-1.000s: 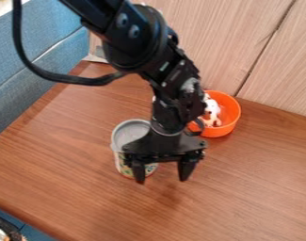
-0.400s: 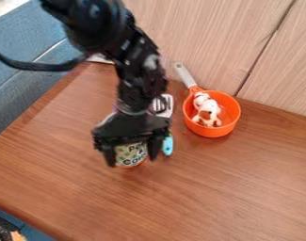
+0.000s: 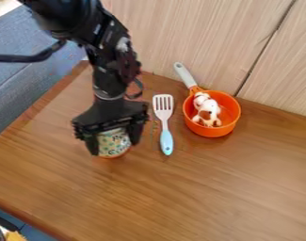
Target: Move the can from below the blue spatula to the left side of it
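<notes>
Wooden bench (image 3: 212,193) stages a leftward run: can (image 3: 114,142) beside the spatula (image 3: 166,142)!

Pale panelling (image 3: 249,47) rises behind the bench, blue padding (image 3: 23,84) fills the upper left of the frame, and the play is just left of centre. What a swing by the arm (image 3: 103,52)! It has travelled left, and the can has gone with it, pushed along between the two sides of the jaws, which are open around it. The spatula, near the centre, lies clear of the arm now, pale slotted head up, blue handle down. That looks like the task's target side reached, or very close to it; the can is still on the bench. Next should come a little more sliding to the left and a clean lift of the open jaws away from it.

And the count: one can, one spatula, one orange pan (image 3: 208,132) right of centre with its pale handle pointing to the upper left, and one white-and-brown toy dog (image 3: 208,112) sitting inside the pan.
</notes>
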You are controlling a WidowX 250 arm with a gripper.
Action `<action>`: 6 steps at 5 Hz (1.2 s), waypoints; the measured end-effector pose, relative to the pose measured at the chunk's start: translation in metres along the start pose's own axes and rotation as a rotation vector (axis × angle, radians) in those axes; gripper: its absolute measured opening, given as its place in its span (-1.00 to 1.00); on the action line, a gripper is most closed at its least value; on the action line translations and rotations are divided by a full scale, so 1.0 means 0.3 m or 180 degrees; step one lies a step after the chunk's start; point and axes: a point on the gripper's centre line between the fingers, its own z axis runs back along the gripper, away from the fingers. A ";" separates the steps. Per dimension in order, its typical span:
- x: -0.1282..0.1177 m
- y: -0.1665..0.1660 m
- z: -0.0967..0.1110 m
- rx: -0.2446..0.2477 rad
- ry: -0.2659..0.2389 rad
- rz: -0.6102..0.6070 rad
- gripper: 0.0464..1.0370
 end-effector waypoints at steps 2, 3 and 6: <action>0.064 0.070 -0.018 0.0115 -0.0017 0.0160 0.93; 0.099 0.104 -0.030 0.0191 -0.0031 0.0221 0.93; 0.094 0.057 0.013 0.0170 -0.0188 0.0047 0.93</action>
